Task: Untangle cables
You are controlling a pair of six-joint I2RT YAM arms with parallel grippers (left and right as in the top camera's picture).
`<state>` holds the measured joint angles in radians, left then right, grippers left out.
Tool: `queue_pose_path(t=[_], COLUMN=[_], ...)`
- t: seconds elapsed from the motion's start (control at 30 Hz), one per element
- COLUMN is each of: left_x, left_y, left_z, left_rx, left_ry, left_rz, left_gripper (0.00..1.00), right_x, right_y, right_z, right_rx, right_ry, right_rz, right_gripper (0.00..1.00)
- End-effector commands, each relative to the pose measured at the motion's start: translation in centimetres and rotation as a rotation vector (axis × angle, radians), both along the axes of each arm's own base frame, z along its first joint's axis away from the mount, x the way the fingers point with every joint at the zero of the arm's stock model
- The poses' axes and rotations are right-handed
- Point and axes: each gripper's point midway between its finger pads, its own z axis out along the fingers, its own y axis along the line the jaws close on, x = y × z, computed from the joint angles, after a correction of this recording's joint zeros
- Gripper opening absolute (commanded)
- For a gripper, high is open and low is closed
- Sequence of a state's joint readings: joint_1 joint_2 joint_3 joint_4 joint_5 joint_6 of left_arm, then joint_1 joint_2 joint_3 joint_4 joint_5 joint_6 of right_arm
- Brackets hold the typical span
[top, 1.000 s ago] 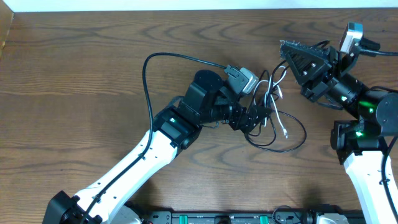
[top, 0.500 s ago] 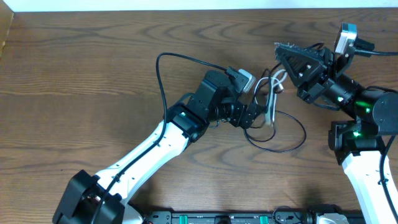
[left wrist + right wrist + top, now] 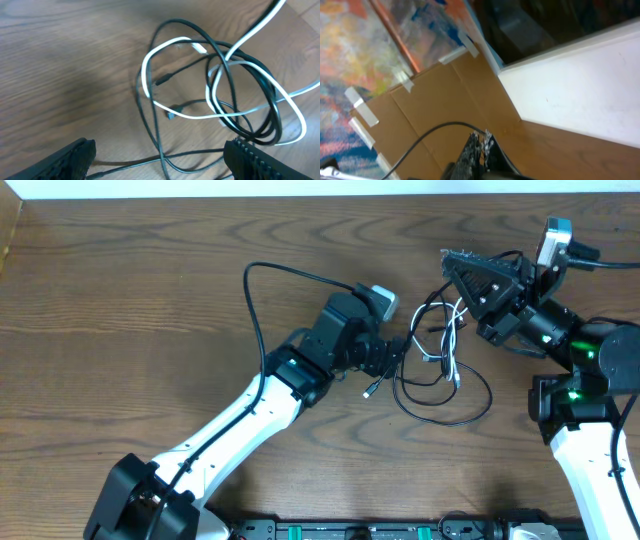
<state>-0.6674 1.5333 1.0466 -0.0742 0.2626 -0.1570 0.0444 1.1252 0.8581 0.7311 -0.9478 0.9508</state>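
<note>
The cables [image 3: 440, 385] hang in a tangle of loops from my right gripper, partly on the wood table between the arms. The white cable [image 3: 452, 340] weaves through the black loops. In the left wrist view the white cable [image 3: 150, 65] crosses the black cables [image 3: 260, 95], and two small plug ends [image 3: 160, 81] lie inside the loops. My left gripper [image 3: 398, 352] is open at the tangle's left edge. A thin black strand runs on the table between its fingers [image 3: 75, 155]. My right gripper [image 3: 447, 254] is shut and raised above the tangle's upper right. A thin black cable shows at its tips [image 3: 484, 141].
A loose black plug end [image 3: 368, 391] lies on the table below the left gripper. The left arm's thick black cable [image 3: 250, 300] arcs up behind it. The table's far edge [image 3: 300, 194] runs along the top. Cardboard [image 3: 420, 115] stands beyond the table.
My left gripper has drawn back slightly left. The cables are still in a tangle. The right gripper has hardly moved.
</note>
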Motion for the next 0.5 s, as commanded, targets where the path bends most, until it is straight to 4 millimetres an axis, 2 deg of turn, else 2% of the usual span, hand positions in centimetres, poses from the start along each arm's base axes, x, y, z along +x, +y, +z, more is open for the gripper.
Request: queue_pose_path(t=[0.0,0.17,0.33,0.47], left_x=[1.4,2.5,3.2,3.1], left_y=[2.0,4.9,6.8,7.0], left_z=[1.9,2.7,2.8,2.6], left_rx=[-0.016,-0.013,-0.006,0.001], left_ry=[-0.042,-0.040,-0.031,-0.020], left_rz=[0.058,0.125,0.171,0.175], left_gripper=[0.86,0.86,0.86,0.86], right_x=[0.3,1.9,2.0,1.4], right_y=[-0.7,-2.3,-5.3,-7.0], right_z=[-1.1,-8.5,-13.0,-16.0], right_rx=[-0.050,-0.139,-0.153,-0.217], right_ry=[0.044,0.348,0.568,0.638], right_rz=[-0.001,-0.044,-0.115,-0.169], right_gripper=[0.01,0.01,0.01,0.01])
